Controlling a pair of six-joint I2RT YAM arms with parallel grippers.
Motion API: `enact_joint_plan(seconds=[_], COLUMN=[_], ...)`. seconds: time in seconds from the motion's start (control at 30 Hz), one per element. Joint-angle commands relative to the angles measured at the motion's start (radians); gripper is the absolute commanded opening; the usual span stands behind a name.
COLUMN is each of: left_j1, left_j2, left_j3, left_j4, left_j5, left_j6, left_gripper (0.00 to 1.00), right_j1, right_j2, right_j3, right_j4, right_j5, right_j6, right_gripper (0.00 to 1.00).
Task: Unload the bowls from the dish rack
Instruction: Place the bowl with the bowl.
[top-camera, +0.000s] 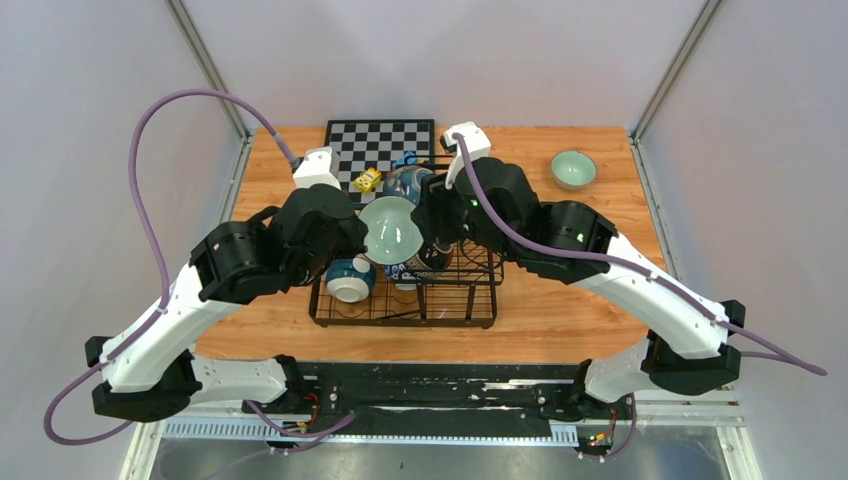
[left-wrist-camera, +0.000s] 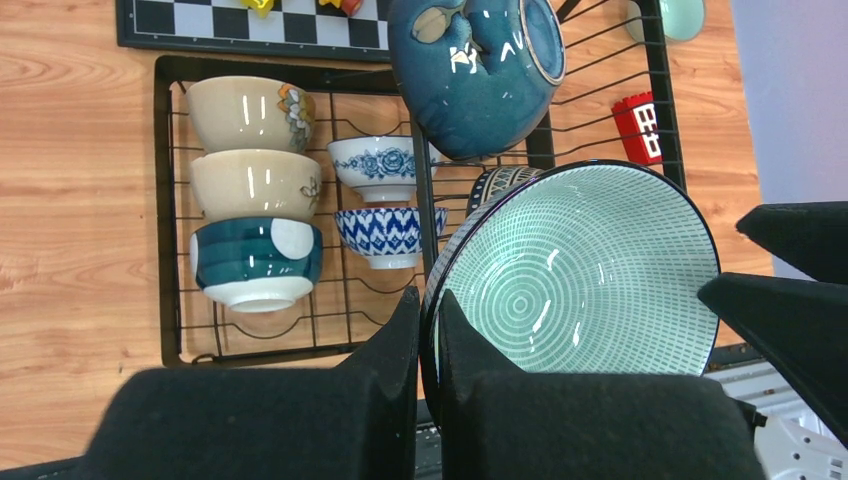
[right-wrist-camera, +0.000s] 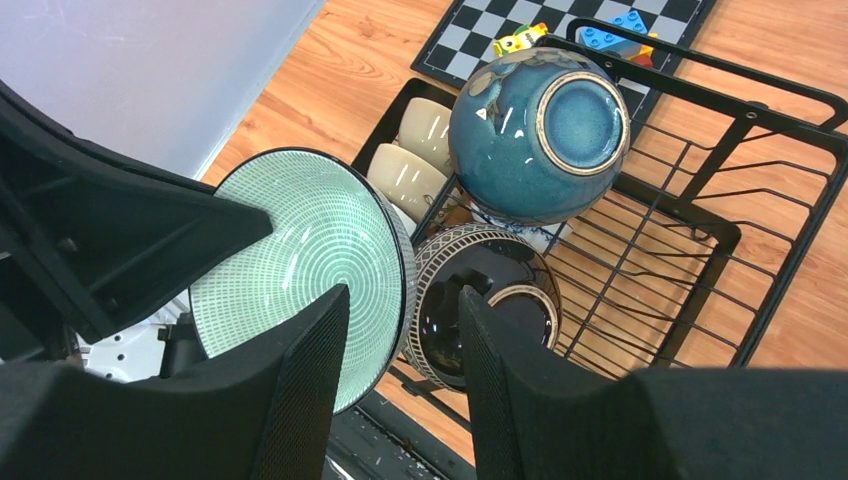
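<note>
A pale mint green bowl (top-camera: 392, 228) with a fine line pattern hangs tilted above the dish rack (top-camera: 480, 312). My left gripper (left-wrist-camera: 428, 300) is shut on its rim (left-wrist-camera: 580, 270). My right gripper (right-wrist-camera: 403, 295) is open, one finger on either side of the opposite rim (right-wrist-camera: 290, 260), with a gap still showing. In the rack stand two beige bowls (left-wrist-camera: 250, 112), a teal banded bowl (left-wrist-camera: 255, 262), two blue-and-white bowls (left-wrist-camera: 375, 165), a large teal blue bowl (right-wrist-camera: 540, 120) and a dark bowl (right-wrist-camera: 500, 300).
Another mint bowl (top-camera: 573, 168) sits on the table at the back right. A chessboard (top-camera: 380, 140) lies behind the rack with toy blocks (top-camera: 367, 180) on it. A red block (left-wrist-camera: 640, 125) lies by the rack's far side.
</note>
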Motion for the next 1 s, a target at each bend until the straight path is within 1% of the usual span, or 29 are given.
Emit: enact_joint_plan(seconds=[0.0,0.1,0.2,0.27,0.47,0.83,0.97], left_j1=[0.001,0.001,0.001,0.001,0.001,0.001,0.002], left_j2=[-0.011,-0.009,-0.011,-0.011,-0.01,-0.002,-0.002], left_j3=[0.01,0.006,-0.003,-0.007,-0.007,-0.007,-0.009], left_j4=[0.039,0.047,0.058,0.06,0.061,0.064,0.067], left_j5=[-0.029,-0.028,-0.026,-0.026,-0.033,-0.039,-0.04], left_j6=[-0.026,-0.025,-0.024,-0.026,-0.027,-0.021,-0.019], left_gripper=[0.0,0.0,0.0,0.0,0.0,0.0,0.0], right_j1=[-0.018,-0.02,-0.024,-0.03,-0.035,-0.037,-0.038], right_j2=[0.024,0.038,0.041,0.044,0.055,0.098,0.103], right_j3=[0.014,0.012,0.004,0.001,0.002,0.02,0.02], right_j4=[-0.009,-0.015,-0.015,-0.015,-0.018,-0.045,-0.047], right_j5=[-0.029,-0.039,-0.034,-0.032,-0.02,-0.039,-0.039], right_j6=[-0.006,-0.013,-0.027,-0.031,-0.047,-0.068,-0.073], right_gripper=[0.47,0.45,0.37,0.35,0.32,0.31,0.25])
